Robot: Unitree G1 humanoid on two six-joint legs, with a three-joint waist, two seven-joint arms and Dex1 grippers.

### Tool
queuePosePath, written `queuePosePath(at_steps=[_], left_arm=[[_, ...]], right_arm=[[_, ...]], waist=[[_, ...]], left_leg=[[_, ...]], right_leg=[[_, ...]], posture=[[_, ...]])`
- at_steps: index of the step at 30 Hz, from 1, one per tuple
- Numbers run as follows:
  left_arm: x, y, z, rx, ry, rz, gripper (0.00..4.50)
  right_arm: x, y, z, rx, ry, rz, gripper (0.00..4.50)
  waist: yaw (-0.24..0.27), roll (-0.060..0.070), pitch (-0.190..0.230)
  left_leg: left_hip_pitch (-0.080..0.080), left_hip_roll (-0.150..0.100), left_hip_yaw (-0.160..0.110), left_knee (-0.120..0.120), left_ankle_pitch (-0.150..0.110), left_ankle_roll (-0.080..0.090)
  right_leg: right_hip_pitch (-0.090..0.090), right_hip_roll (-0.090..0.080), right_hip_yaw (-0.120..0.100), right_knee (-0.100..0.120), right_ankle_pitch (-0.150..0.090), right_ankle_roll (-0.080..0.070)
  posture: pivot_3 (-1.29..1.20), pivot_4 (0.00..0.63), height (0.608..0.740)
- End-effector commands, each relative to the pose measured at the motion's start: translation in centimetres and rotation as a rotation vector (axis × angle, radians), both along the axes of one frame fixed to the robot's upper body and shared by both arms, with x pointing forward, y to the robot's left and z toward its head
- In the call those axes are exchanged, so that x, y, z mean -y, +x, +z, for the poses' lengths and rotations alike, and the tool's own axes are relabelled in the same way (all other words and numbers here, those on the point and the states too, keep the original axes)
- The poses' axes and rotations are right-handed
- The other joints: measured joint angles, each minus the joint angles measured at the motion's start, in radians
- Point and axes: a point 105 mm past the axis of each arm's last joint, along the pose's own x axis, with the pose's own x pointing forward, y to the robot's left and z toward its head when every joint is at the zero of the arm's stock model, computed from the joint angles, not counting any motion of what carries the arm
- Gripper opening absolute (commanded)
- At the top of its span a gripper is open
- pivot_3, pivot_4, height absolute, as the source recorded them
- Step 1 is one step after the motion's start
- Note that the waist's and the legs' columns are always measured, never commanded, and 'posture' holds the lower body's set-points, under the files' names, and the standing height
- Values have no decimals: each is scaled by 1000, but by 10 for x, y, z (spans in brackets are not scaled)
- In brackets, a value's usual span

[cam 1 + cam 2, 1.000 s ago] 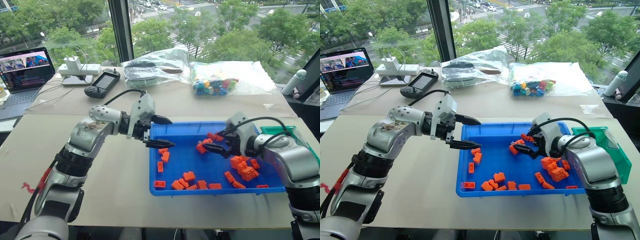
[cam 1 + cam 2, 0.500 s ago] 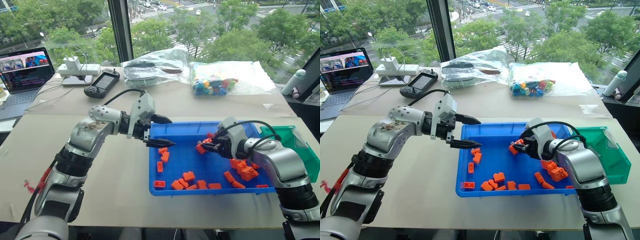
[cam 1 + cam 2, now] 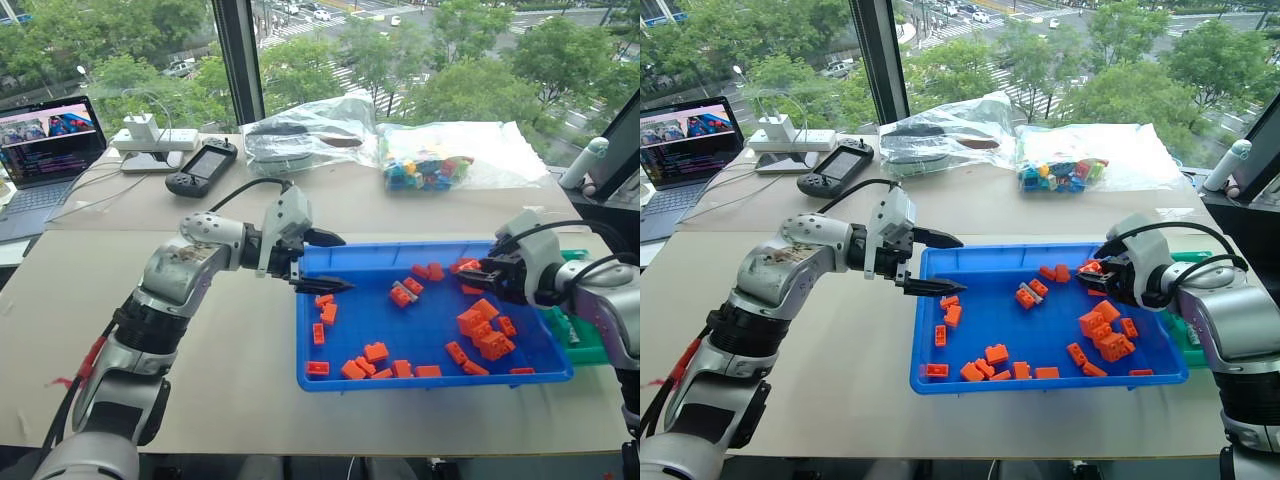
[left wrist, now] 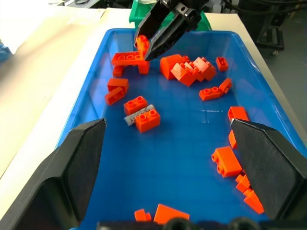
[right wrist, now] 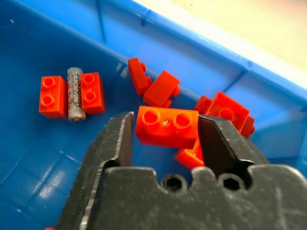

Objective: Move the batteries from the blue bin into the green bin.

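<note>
The right gripper (image 5: 165, 136) is clamping a glossy orange two-stud brick (image 5: 167, 125) between its matte black fingers, hanging over the blue bin (image 3: 375, 320) near that tray's two o'clock corner. The bin is a shallow bright-blue plastic rectangle with sloping walls and a faint grid moulded into its floor, and blocky orange bricks are lying scattered across it. One battery (image 5: 75, 94), a slim silver-grey metal cylinder with fine print on its side, is lying flat between two orange bricks, touching both, around the tray's twelve o'clock. The left gripper (image 3: 325, 262) is hovering at the tray's ten o'clock corner, its tapered black fingers spread wide and gripping nothing. The green bin (image 3: 1185, 335), smooth green plastic, is sitting at three o'clock, just beside the tray.
</note>
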Motion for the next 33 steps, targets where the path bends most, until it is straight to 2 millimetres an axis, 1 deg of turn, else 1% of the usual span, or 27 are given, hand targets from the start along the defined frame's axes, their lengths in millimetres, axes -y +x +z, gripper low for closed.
queuePosePath(at_steps=[1, 3, 6, 8, 11, 14, 16, 17, 20, 21, 27, 33], left_arm=[[2, -2, 9, 33, -23, -11, 4500], [2, -3, 8, 31, -22, -14, 4500], [0, -4, 6, 28, -15, -15, 4500], [-1, -3, 6, 28, -13, -14, 4500], [0, -3, 6, 30, -10, -13, 4500], [1, -4, 6, 33, -10, -13, 4500], [2, -4, 7, 33, -11, -13, 4500], [1, -4, 6, 33, -10, -12, 4500], [1, -5, 6, 33, -9, -13, 4500], [0, -5, 6, 33, -8, -12, 4500], [-2, -3, 6, 43, 3, 3, 4500], [-2, -3, 6, 44, 0, 6, 4500]], right_arm=[[-10, 1, 20, 88, -25, 42, 3979], [-17, 1, 20, 97, -50, 71, 4468], [-43, -2, 18, 93, -14, 154, 4468], [-59, -6, 13, 72, 23, 200, 4468], [-74, -8, -1, 50, 8, 232, 4468], [-84, -9, -11, 30, 10, 247, 4468], [-85, -8, -16, 17, 15, 240, 3963], [-85, -8, -18, 14, 13, 236, 3784], [-84, -5, -21, 13, 6, 222, 2850], [-85, -5, -21, 13, 6, 225, 2458], [-90, -2, -28, 5, 11, 219, 2458], [-91, 0, -37, -13, 10, 200, 2458]], waist=[[1, 0, 0], [2, 0, 0], [2, 0, 0], [2, 0, 0], [5, 0, 0], [7, 0, 0], [8, 0, 0], [8, 0, 0], [8, 0, 0], [8, 0, 0], [4, 0, 0], [6, 0, 0]], left_leg=[[0, 0, 0, 0, 0, 0], [0, 0, 0, 0, 0, 0], [0, 0, 0, 0, 0, 0], [0, 0, -1, 0, 0, 0], [0, 0, -1, 0, 0, 0], [0, -1, -1, 0, 0, 0], [0, -1, -1, 0, 0, 0], [0, -1, -1, 0, 0, 0], [0, -1, -1, 0, 0, 0], [0, -1, -1, 0, 0, 0], [0, -1, -1, 0, 0, 0], [0, -1, -1, 0, 0, 0]], right_leg=[[0, 0, 0, 0, 0, 0], [0, 0, 0, 0, 0, 0], [0, 0, 0, 0, 0, 0], [0, 0, 0, 0, 0, 0], [0, 0, 0, 0, 0, 0], [0, -1, 0, 0, 0, 0], [0, -1, 0, 0, 0, 0], [0, -1, 0, 0, 0, 0], [0, -1, 0, 0, 0, 0], [0, -1, 0, 0, 0, 0], [0, 0, 0, 0, 0, 0], [0, 0, 0, 0, 0, 0]], posture=[[0, 150, 732], [0, 150, 732], [0, 150, 732], [0, 150, 732], [0, 150, 732], [0, 150, 732], [0, 150, 732], [0, 150, 732], [0, 150, 732], [0, 150, 732], [0, 150, 732], [0, 150, 732]])
